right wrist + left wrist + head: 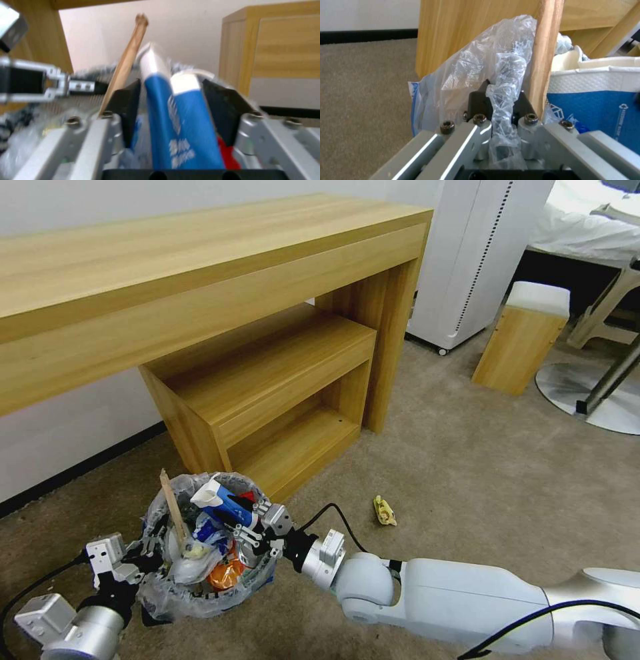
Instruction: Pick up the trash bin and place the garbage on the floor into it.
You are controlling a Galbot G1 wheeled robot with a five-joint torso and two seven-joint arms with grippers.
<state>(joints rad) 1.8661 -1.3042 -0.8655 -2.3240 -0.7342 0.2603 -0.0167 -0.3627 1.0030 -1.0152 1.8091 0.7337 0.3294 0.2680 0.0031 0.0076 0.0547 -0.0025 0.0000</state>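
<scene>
The trash bin (170,600), dark with a clear plastic bag, hangs just above the floor (467,480), heaped with garbage. My left gripper (143,557) is shut on its left rim, with bag plastic (501,100) bunched between the fingers. A wooden stick (173,507) (543,62) stands upright in the bin, beside an orange wrapper (225,577). At the bin's right rim, my right gripper (253,528) (171,83) is opening around a blue-white carton (223,503) (181,120) that tilts over the heap. A small yellow wrapper (385,511) lies on the carpet to the right.
A long wooden desk (200,267) with a low shelf unit (280,400) under it stands right behind the bin. Further right are a white appliance on wheels (473,253), a wooden stool with a white top (523,337) and a round metal chair base (587,393).
</scene>
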